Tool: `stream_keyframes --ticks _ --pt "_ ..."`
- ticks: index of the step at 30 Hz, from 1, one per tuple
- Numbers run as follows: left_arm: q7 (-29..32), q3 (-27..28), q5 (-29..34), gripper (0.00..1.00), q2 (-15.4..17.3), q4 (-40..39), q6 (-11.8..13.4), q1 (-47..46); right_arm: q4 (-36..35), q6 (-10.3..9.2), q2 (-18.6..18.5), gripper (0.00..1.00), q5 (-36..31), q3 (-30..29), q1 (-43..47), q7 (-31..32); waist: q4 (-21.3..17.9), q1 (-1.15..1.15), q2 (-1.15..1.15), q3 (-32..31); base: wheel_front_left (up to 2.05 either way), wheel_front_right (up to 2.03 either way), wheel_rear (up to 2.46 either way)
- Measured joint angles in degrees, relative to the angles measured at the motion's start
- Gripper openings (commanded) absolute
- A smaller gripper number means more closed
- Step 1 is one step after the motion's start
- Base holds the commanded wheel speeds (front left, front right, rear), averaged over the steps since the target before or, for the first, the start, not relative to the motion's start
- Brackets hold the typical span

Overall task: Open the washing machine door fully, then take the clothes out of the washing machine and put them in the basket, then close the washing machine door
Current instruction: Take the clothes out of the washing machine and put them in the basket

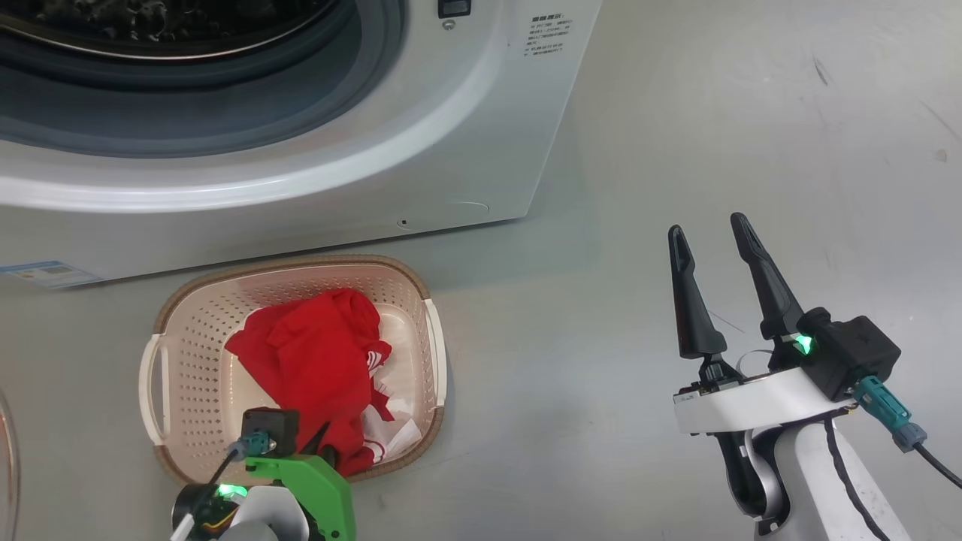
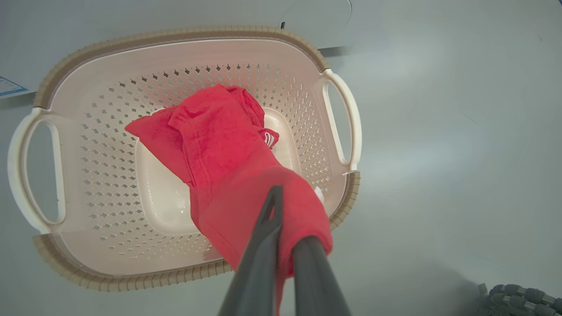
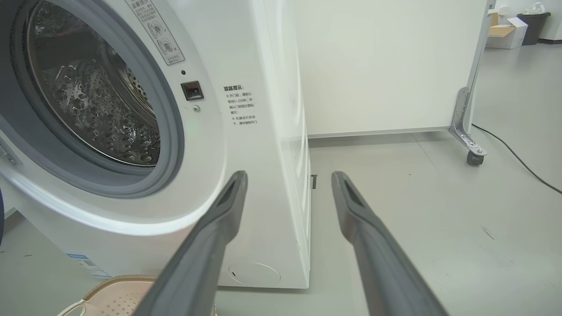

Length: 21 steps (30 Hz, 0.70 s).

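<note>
While the head view takes in both arms and the basket [image 1: 301, 264] together, only the left wrist view shows the grip plainly. There the left gripper [image 2: 290, 215] has its two dark fingers pressed together on a fold of the clothes [image 2: 210, 131], with the red fabric wrapped over one finger. The right wrist view looks into the washing machine [image 3: 263, 131], which the head view cuts off at the top. Its port is uncovered, and the perforated steel drum [image 3: 96, 101] behind the grey gasket [image 3: 171, 145] has no garment showing in it.

The clothes hang from the left gripper's tips above the basket's near rim, toward its right-hand near corner. From there they run down to a bunched heap on the middle of the basket's bottom. White trim shows at the heap's right side.

The basket stands on the floor [image 1: 751, 113] just in front of the washing machine's lower front edge and holds nothing but the red garment.

The right gripper [image 1: 708, 228] is over bare floor well to the right of the basket, jaws spread wide, gripping nothing.
</note>
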Motion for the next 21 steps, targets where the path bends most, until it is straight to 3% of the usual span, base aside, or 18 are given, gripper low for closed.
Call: stream_keyframes --ticks 1,2,4,10,21 --pt "0.20 0.16 -0.01 0.69 -0.03 0.58 0.15 -0.47 -0.03 0.00 -0.01 1.00 0.13 -0.05 0.00 0.00 -0.25 0.00 0.00 0.11 0.00 0.00 0.00" --pt "0.53 0.38 -0.21 0.74 -0.04 1.20 0.47 -0.93 -0.07 0.00 -0.01 1.00 0.14 -0.01 0.00 0.00 -0.49 0.00 0.00 0.24 0.00 0.00 0.00" --pt "1.00 0.78 -0.37 1.00 -0.05 2.54 0.56 -1.88 -0.32 0.00 -0.01 1.00 0.15 -0.09 -0.01 0.00 -0.90 0.00 0.00 0.61 0.00 0.00 0.00" --pt "1.35 2.94 -1.49 1.00 -0.10 6.12 2.90 -4.58 -0.51 -0.01 0.00 1.00 0.66 0.03 -0.24 0.00 -2.10 0.00 0.00 1.63 0.00 0.00 0.00" --pt "-0.51 3.24 -1.51 1.00 -0.20 11.93 4.11 -8.67 -0.71 -0.10 0.02 1.00 1.16 -0.59 -0.39 0.00 -3.15 0.00 0.00 2.78 0.00 0.00 0.00"
